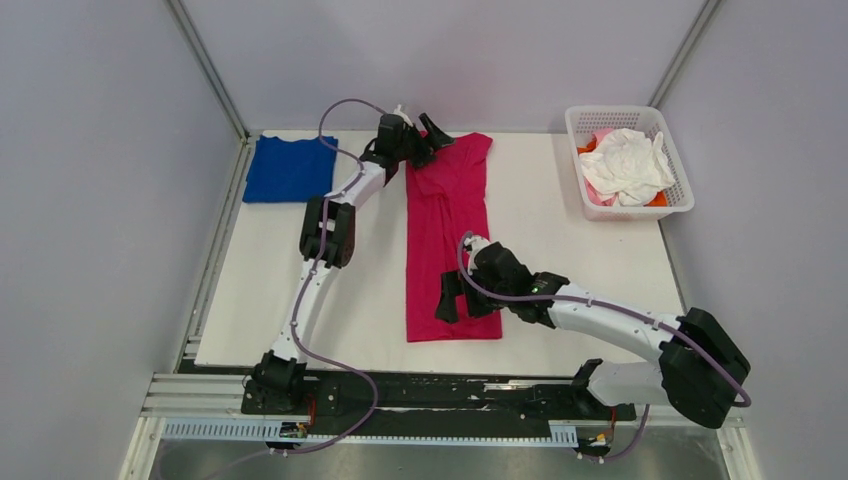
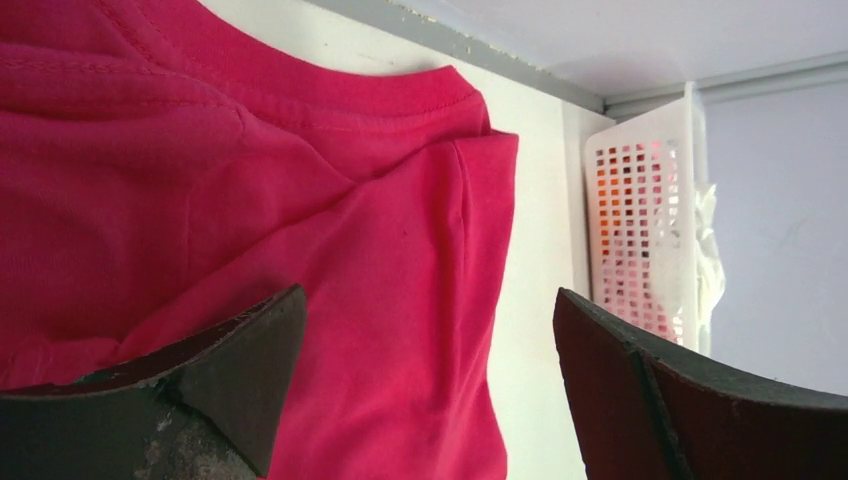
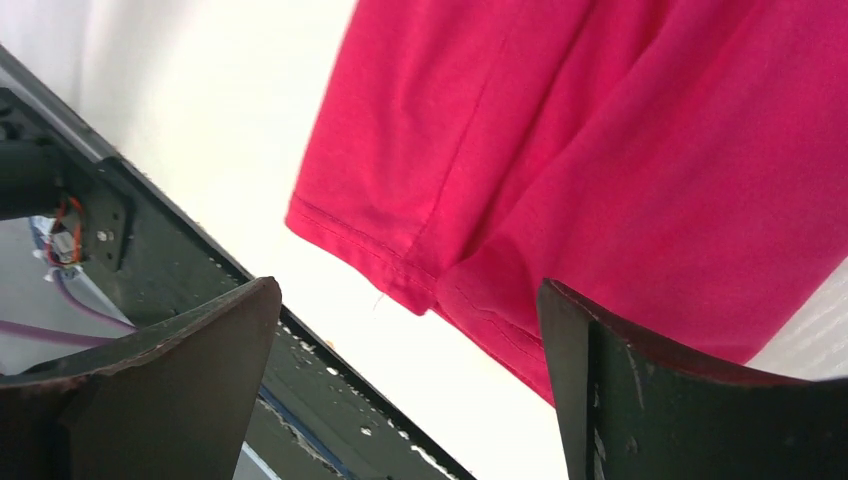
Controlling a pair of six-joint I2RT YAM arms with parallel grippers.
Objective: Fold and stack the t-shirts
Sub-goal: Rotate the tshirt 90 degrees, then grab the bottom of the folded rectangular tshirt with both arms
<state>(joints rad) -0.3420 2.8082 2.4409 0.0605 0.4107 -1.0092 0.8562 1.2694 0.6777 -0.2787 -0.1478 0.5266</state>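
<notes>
The magenta-pink t-shirt (image 1: 447,232) lies in the middle of the table, folded lengthwise into a long strip, collar at the far end. My left gripper (image 1: 428,135) is open over its far collar end; the shirt's collar and sleeve fold (image 2: 300,200) fill the left wrist view. My right gripper (image 1: 452,300) is open above the shirt's near hem, and the hem corner (image 3: 420,285) shows between its fingers. A royal blue t-shirt (image 1: 290,168) lies folded at the far left. White, pale pink and orange shirts (image 1: 625,165) are bunched in the basket.
A white plastic lattice basket (image 1: 672,150) stands at the far right of the table; its wall shows in the left wrist view (image 2: 640,220). The black rail (image 3: 200,280) runs along the table's near edge. Grey walls enclose the table.
</notes>
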